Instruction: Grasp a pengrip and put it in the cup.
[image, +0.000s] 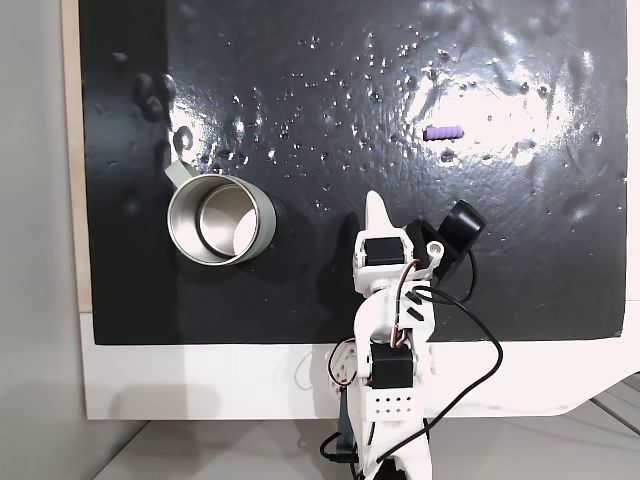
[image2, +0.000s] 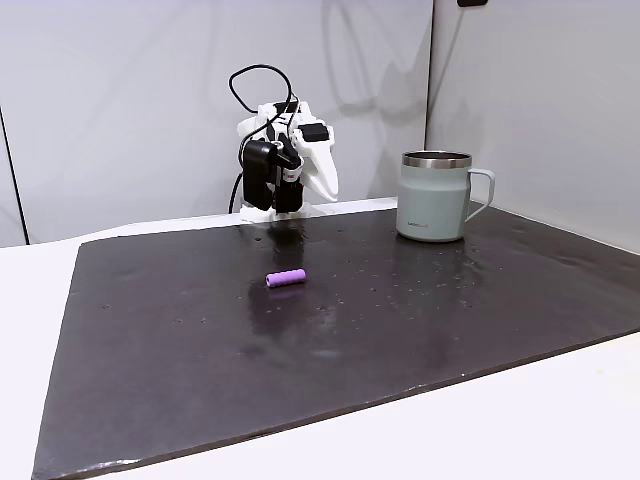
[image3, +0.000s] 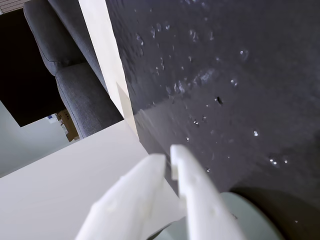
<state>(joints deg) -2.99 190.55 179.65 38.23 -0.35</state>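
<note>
The purple pengrip (image: 443, 131) lies on its side on the black mat, also seen near the mat's middle (image2: 286, 278). The cup (image: 218, 222) stands upright with its shiny inside showing; from the side it is a grey-green mug with a silver rim (image2: 436, 197), and its rim edges into the wrist view (image3: 240, 220). My gripper (image: 376, 205) is folded back near the arm's base, between cup and pengrip and well apart from both. Its white fingers (image3: 167, 157) lie together, shut, with nothing held. In a fixed view my gripper (image2: 329, 188) hangs above the mat's far edge.
The black mat (image: 330, 80) is glossy and bumpy and lies on a white table (image: 200, 385). The arm's base and cables (image: 395, 400) stand at the mat's edge. A grey upholstered seat (image3: 75, 75) stands beyond the table edge. Pale walls (image2: 120, 100) are behind.
</note>
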